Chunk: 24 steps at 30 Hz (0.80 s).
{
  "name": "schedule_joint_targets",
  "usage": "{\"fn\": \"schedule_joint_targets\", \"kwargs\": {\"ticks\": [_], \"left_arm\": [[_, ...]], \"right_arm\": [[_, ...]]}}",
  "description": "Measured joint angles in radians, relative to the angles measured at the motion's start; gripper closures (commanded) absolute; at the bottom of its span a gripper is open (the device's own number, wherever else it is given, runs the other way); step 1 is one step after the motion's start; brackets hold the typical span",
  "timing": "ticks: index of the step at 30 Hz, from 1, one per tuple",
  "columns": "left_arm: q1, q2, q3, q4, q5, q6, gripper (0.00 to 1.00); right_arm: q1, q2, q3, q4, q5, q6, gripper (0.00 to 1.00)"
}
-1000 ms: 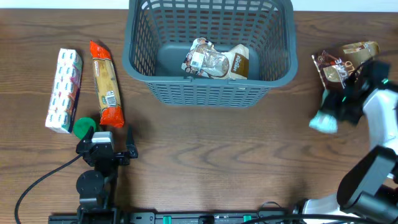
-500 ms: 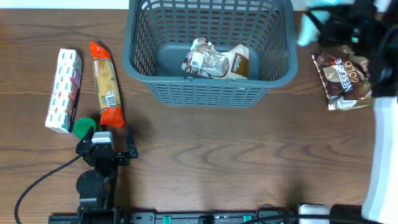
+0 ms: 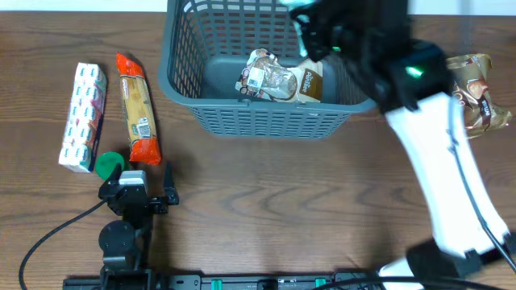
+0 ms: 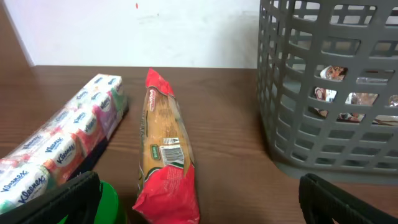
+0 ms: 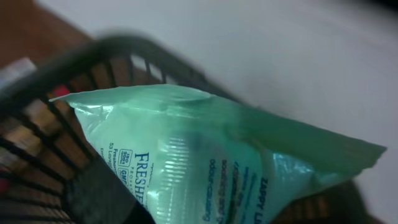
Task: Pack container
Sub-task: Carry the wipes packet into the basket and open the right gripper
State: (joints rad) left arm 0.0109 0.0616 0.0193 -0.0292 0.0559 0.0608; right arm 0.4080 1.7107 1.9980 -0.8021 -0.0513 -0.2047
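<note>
The grey-blue slotted container [image 3: 258, 121] stands at the table's far middle, with brown snack packs [image 3: 282, 79] on its base. My right gripper [image 3: 321, 31] hovers over the container's far right part, shut on a pale green wipes pack [image 3: 300, 18]. In the right wrist view the green pack [image 5: 211, 155] fills the frame between my right gripper's [image 5: 217, 211] dark fingers, with the container's rim [image 5: 124, 50] behind it. My left gripper [image 3: 137, 184] rests open and empty at the front left. In its wrist view the left gripper [image 4: 199, 211] faces the tissue and pasta packs.
A tissue pack [image 3: 83, 117], a red-ended pasta pack [image 3: 137, 107] and a green round thing [image 3: 107, 165] lie at the left. They also show in the left wrist view: tissues [image 4: 62, 140], pasta [image 4: 165, 155]. A brown coffee pack [image 3: 477, 93] lies at the far right.
My right arm has swung from the table's right side up and leftwards over the container, carrying the green pack. The left arm has not moved.
</note>
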Motion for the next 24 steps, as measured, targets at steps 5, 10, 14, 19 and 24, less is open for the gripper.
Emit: {"fn": "schedule_joint_targets", "kwargs": {"ticks": [5,10,14,19,24], "left_arm": [[0.0,0.0,0.0,0.0,0.0,0.0,0.01],[0.0,0.0,0.0,0.0,0.0,0.0,0.01],[0.0,0.0,0.0,0.0,0.0,0.0,0.01],[0.0,0.0,0.0,0.0,0.0,0.0,0.01],[0.0,0.0,0.0,0.0,0.0,0.0,0.01]], "right_arm": [[-0.001,0.166,0.0,-0.03,0.048,-0.007,0.99],[-0.001,0.281,-0.001,-0.05,0.061,0.005,0.54],[-0.001,0.294,-0.002,-0.048,0.068,0.013,0.04],[-0.001,0.29,-0.002,-0.066,0.07,0.016,0.01],[-0.001,0.246,-0.002,-0.114,0.086,0.026,0.01]]}}
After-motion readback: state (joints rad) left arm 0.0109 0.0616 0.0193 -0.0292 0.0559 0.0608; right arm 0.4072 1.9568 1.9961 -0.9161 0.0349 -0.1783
